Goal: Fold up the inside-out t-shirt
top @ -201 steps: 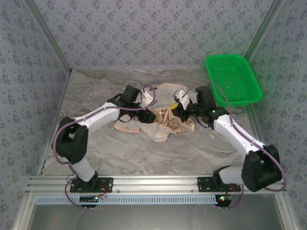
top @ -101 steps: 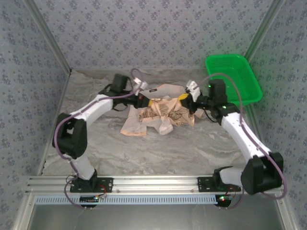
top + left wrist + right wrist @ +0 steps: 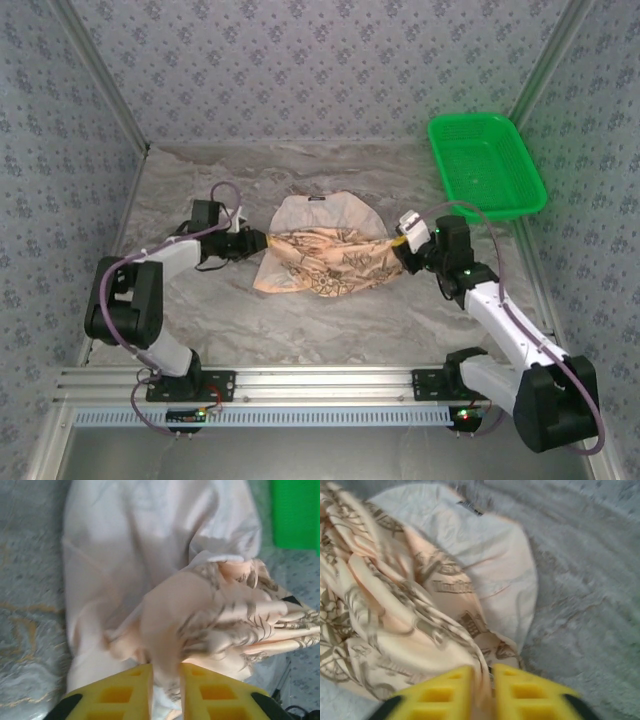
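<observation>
The marbled grey tabletop (image 3: 330, 320) carries the inside-out t-shirt (image 3: 325, 255) at its middle, printed side bunched over the pale reverse. A green basket (image 3: 487, 165) sits far right. The left pincer (image 3: 262, 241) clamps the shirt's left edge and the right pincer (image 3: 398, 247) its right edge.

High rear camera looks down; both wrist cameras face the t-shirt (image 3: 325, 255) closely.

No wording is legible (lettering (image 3: 451, 586) printed on the t-shirt (image 3: 485, 555) is blurred).
</observation>
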